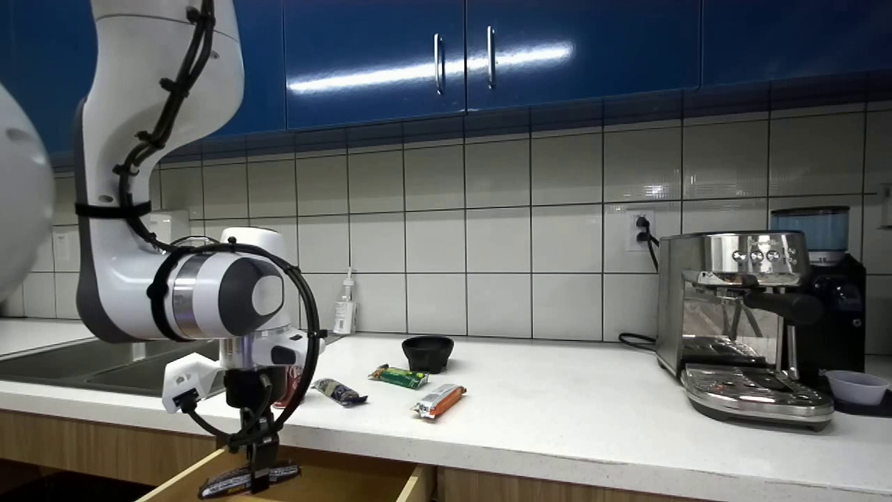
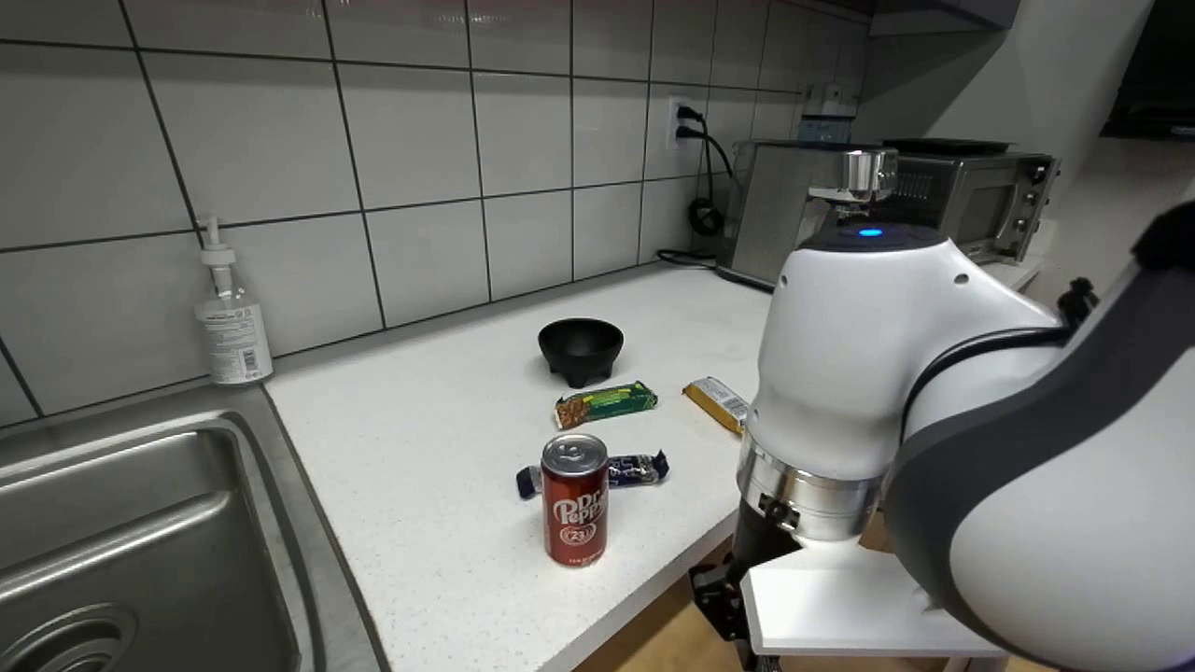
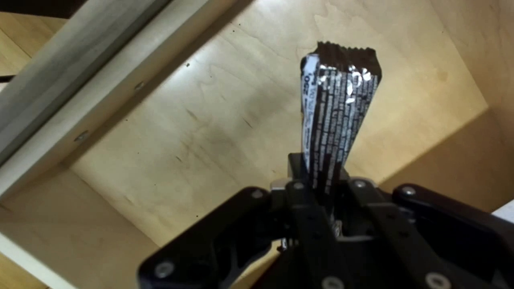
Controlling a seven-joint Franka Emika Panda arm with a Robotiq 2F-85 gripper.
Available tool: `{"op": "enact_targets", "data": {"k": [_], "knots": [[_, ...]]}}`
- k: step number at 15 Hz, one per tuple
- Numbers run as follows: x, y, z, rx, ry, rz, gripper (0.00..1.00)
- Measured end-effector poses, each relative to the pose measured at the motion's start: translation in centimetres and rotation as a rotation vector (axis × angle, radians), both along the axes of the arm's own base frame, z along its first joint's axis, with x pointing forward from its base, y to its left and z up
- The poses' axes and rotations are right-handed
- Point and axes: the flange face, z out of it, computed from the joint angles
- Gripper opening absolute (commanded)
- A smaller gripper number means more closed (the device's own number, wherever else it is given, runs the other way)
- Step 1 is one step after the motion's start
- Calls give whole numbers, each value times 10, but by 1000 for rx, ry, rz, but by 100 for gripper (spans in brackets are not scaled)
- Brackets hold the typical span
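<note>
In an exterior view, left to right: the gripper [image 1: 260, 481], its fingers closed on a dark-wrapped bar [image 1: 226, 482], holds it over a pulled-out drawer [image 1: 417, 482]; on the table [image 1: 557, 411] rest a navy bar [image 1: 339, 391], a green bar [image 1: 398, 377], a black bowl [image 1: 428, 354] and an orange bar [image 1: 440, 401]; farther right stands an espresso machine [image 1: 732, 258].

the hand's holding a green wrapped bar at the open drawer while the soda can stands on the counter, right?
Not green: the wrist view shows the hand holding a dark brown wrapped bar. It is at the open drawer, and the soda can does stand on the counter.
</note>
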Motion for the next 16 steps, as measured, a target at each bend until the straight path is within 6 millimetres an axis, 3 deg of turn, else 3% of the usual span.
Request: {"op": "enact_targets", "data": {"k": [5, 6, 7, 14, 16], "knots": [[-16, -5, -17, 20, 3, -63, 4], [-18, -5, -19, 23, 7, -69, 41], [-20, -5, -21, 25, 11, -73, 42], [-20, -7, -23, 28, 9, -85, 94], [-18, -10, -20, 27, -1, -88, 100]]}}
